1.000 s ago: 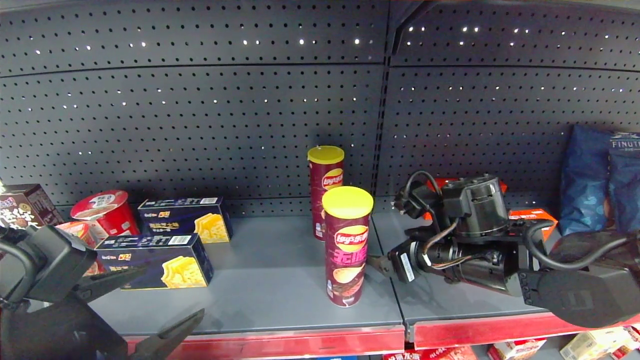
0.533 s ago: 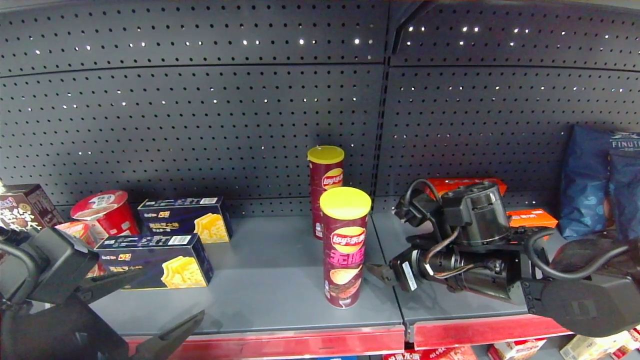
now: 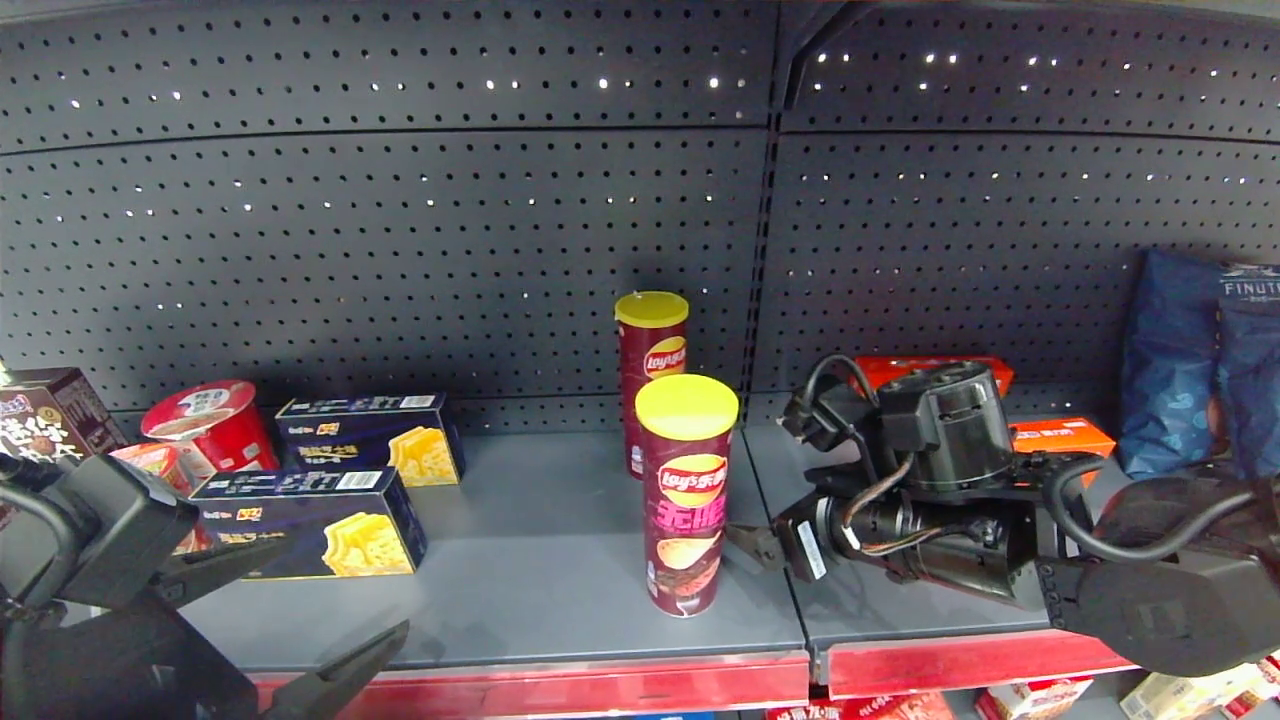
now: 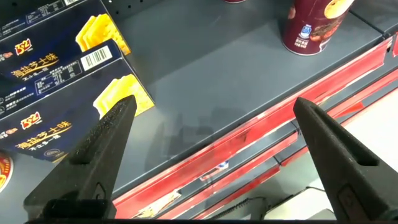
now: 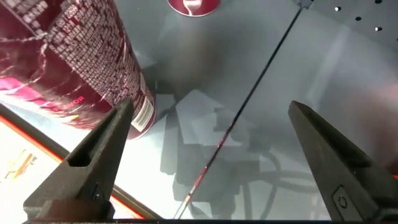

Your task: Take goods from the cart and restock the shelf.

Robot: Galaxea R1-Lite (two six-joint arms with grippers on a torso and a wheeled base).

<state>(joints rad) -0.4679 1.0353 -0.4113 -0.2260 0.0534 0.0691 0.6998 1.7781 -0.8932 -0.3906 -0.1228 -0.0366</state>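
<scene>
Two maroon chips cans with yellow lids stand upright on the grey shelf (image 3: 540, 570). The front can (image 3: 686, 495) is near the shelf's edge and the rear can (image 3: 651, 375) is by the pegboard. My right gripper (image 3: 745, 540) hangs open just right of the front can's lower half. In the right wrist view the gripper (image 5: 211, 155) holds nothing, and the front can (image 5: 81, 62) stands by one fingertip (image 5: 93, 162). My left gripper (image 3: 300, 610) is open at the front left, near the shelf's edge. Between its spread fingers (image 4: 93, 155) there is bare shelf.
Two dark blue cracker boxes (image 3: 310, 520) (image 3: 370, 435) lie at the left, with red cup noodles (image 3: 210, 425) and a brown box (image 3: 45, 410) beyond. Orange boxes (image 3: 1060, 435) and blue bags (image 3: 1200, 360) sit at the right. A red strip (image 3: 560, 685) edges the shelf.
My right gripper has sunk a little and edged left toward the front can. The front can has shifted slightly left. The left arm has stayed put.
</scene>
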